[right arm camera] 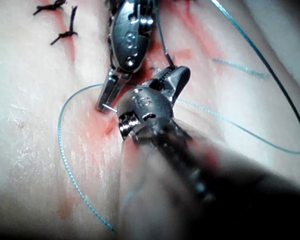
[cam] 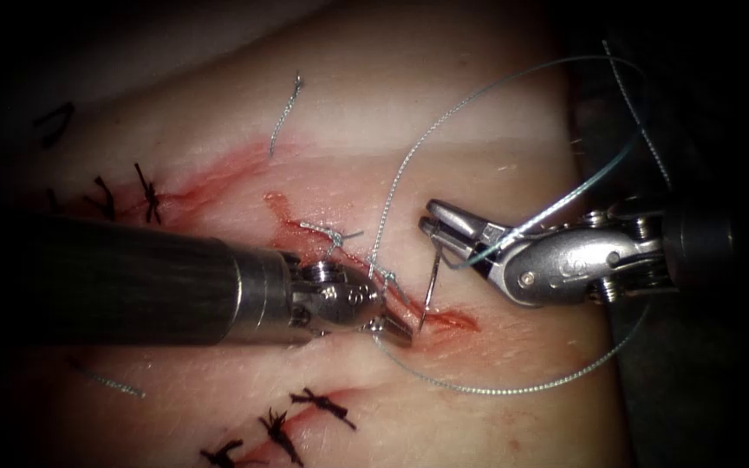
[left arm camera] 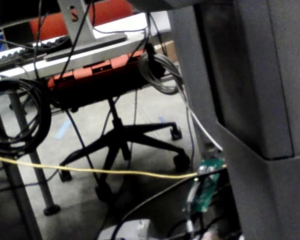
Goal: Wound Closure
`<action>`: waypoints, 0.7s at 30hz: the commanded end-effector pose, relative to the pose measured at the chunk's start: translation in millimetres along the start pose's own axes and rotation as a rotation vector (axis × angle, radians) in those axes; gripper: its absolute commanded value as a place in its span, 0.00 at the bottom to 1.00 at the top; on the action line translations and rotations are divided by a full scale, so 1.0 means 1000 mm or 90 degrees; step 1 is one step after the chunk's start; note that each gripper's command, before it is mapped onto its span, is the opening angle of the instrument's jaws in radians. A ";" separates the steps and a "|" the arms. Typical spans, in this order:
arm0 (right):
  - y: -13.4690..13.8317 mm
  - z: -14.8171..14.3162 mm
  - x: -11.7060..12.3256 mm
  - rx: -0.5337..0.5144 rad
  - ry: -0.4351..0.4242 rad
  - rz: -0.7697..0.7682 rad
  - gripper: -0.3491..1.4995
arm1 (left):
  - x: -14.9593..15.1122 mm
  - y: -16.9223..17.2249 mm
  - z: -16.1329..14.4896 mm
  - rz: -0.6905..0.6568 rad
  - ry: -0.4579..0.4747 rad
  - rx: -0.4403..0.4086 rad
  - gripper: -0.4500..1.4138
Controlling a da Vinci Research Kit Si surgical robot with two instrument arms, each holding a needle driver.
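Your tissue [cam: 444,121] is pale and pink, with a red, wet cut [cam: 444,319] running across the middle. Two light knots [cam: 333,232] already sit along the cut, and a short loose bit of thread [cam: 283,113] lies higher up on the tissue. Dark stitches [cam: 147,195] mark other closed cuts, some to the upper left and some low down. Your needle [cam: 431,282] is thin and shiny and stands nearly upright over the cut. Its lower end is down at the cut by your left tool [cam: 396,329], and its upper end is at your right tool [cam: 433,221]. Your left tool's jaws are closed at the lower end of the needle, right at the edge of the cut; in the right wrist view a thin bit of metal only passes by the left tool's jaws there. You cannot tell how deep the needle sits in the tissue. Your right tool's jaws look a little open near the needle's upper end, but you cannot tell if they grip it. The thread [cam: 513,82] is pale blue-green. It makes a big loop above your right tool, crosses its jaws, and another loop curves under both tools on the tissue. No writing can be read on the tools.
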 end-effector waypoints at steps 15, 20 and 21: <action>0.0018 0.0008 0.0005 -0.029 0.017 -0.233 0.00 | 0.0003 -0.0002 0.0004 -0.001 0.002 0.000 0.00; 0.0017 0.0008 0.0006 -0.014 0.033 -0.287 0.00 | 0.0003 -0.0002 0.0004 -0.001 0.002 0.000 0.00; 0.0016 0.0008 0.0006 -0.014 0.034 -0.291 0.00 | 0.0003 -0.0002 0.0004 -0.001 0.002 0.000 0.00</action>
